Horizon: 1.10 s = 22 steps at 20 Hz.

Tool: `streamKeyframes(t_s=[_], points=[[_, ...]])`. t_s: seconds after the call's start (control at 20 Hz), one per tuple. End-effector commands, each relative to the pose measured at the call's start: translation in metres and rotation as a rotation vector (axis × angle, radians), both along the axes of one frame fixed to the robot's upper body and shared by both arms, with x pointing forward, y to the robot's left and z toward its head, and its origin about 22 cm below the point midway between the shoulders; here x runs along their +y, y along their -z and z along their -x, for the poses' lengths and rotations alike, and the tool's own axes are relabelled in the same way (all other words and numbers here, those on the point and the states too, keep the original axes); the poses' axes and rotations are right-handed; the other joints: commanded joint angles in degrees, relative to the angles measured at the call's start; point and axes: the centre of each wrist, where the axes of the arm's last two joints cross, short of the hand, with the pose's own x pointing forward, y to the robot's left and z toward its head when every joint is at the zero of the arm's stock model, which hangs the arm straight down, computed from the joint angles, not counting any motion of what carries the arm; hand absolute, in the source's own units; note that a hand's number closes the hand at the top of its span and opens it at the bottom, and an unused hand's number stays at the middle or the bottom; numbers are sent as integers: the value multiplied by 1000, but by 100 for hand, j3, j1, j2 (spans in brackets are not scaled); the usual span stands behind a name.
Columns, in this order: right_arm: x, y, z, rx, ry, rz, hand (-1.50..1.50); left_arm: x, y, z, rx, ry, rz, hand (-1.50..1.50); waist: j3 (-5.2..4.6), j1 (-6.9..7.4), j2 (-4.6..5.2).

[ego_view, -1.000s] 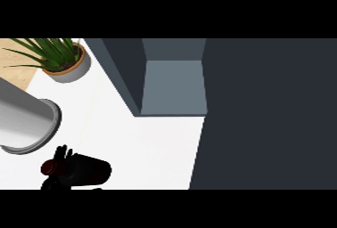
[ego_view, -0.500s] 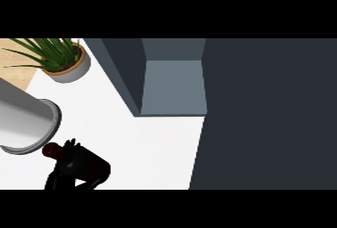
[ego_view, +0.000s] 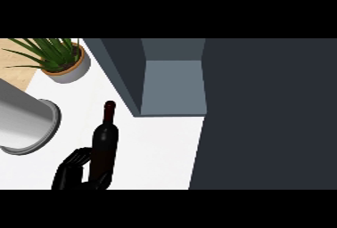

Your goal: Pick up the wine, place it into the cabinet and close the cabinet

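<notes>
Black left hand (ego_view: 74,174) has turned; the dark glass wine bottle (ego_view: 105,141), earlier mostly hidden under it, now shows full length.
Hand at lower left of frame, fingers (ego_view: 77,156) curled round bottle's lower body; red cap (ego_view: 110,105) points up-frame over white countertop (ego_view: 158,147). Big grey cylinder (ego_view: 23,127) at left edge; leafy plant in grey pot (ego_view: 63,62) upper left; open grey cabinet recess (ego_view: 171,84) upper centre.

Left hand (ego_view: 72,176), lower left of frame: black all over, dull finish with faint grey sheen on the raised edges. Fingers (ego_view: 80,156) slim and segmented, giving a ridged outline. Palm block broad, darker
</notes>
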Motion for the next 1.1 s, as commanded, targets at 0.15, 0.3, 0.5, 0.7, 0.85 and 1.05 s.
streamKeyframes(t_s=[0.15,0.3,0.5,0.7,0.85,1.05], points=[[-3,-3,20,-5,-55,-16,-150,-33,-15,-33,-154,86,-108,150,0,12,1],[-6,5,6,22,-80,-16,-150,-49,-33,-72,-231,147,-134,150,6,-5,21],[-9,-11,12,4,-80,5,-150,-68,-22,-79,-320,164,-128,150,-3,-15,11],[-9,-15,16,9,-76,-2,-150,-76,-56,-97,-410,167,-154,150,0,4,-12],[-14,2,10,16,-68,-2,-150,-93,-74,-106,-445,206,-140,150,5,16,7],[-15,-1,15,19,-59,0,-150,-121,-103,-97,-434,271,-46,150,5,14,-11]])
